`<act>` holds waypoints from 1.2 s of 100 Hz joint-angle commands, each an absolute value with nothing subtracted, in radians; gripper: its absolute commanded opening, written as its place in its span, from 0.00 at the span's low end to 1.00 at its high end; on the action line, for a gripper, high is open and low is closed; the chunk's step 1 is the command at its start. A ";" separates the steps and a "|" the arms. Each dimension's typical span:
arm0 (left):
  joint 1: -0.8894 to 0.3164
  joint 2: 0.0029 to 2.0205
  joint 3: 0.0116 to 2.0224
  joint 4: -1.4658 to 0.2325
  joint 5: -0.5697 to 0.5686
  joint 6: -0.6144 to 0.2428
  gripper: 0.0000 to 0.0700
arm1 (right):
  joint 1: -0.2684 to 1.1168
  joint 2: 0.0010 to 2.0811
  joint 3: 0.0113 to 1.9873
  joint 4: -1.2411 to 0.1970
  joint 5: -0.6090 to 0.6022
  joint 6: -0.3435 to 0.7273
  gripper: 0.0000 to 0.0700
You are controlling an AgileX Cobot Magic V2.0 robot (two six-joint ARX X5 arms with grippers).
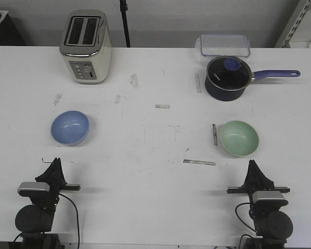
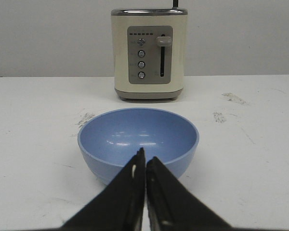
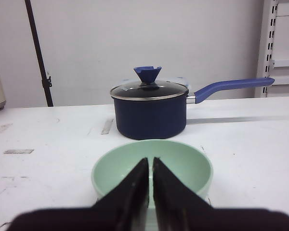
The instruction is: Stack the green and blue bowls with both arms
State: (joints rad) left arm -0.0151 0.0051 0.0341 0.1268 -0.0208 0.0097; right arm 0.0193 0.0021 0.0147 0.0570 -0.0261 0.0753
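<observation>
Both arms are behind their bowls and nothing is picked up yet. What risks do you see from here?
1. Both claws, left and right, are shut; pushed forward like this, they would probably shove the bowls instead of gripping a rim.
2. The saucepan stands just beyond the green bowl, so a pushed bowl or an overreaching arm might hit it.
3. The blue bowl sits just in front of the left claw, and its glossy surface may slip during the carry.

1. We see a lab-style test bench: a scuffed white table (image 1: 145,150) against a bare wall.
2. Kitchen props, a toaster (image 1: 86,46) and saucepan (image 1: 228,78), sit staged.
3. Metal shelving (image 3: 279,43) stands behind.
</observation>
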 commanded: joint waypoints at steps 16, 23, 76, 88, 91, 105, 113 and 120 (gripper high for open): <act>-0.013 0.003 0.012 0.142 -0.019 0.015 0.00 | 0.020 0.001 0.013 0.068 -0.027 0.078 0.01; -0.013 0.003 0.012 0.142 -0.019 0.015 0.00 | 0.020 0.001 0.013 0.068 -0.027 0.078 0.01; -0.013 0.003 0.012 0.142 -0.019 0.015 0.00 | 0.019 0.034 0.148 0.004 -0.017 0.027 0.01; -0.013 0.003 0.012 0.142 -0.019 0.015 0.01 | 0.019 0.117 0.244 -0.073 -0.017 0.027 0.01; -0.013 0.003 0.012 0.142 -0.019 0.015 0.00 | 0.020 0.150 0.274 -0.092 -0.018 0.025 0.01; -0.013 0.003 0.012 0.142 -0.019 0.015 0.01 | 0.019 0.313 0.401 -0.168 -0.018 0.025 0.01; -0.013 0.003 0.012 0.142 -0.019 0.015 0.00 | 0.020 0.411 0.472 -0.216 -0.019 0.025 0.01; -0.013 0.003 0.012 0.142 -0.019 0.015 0.00 | 0.019 0.501 0.539 -0.265 -0.019 0.025 0.01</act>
State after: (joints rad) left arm -0.0151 0.0051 0.0341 0.1268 -0.0208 0.0097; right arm 0.0193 0.4313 0.4911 -0.2390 -0.0219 0.0303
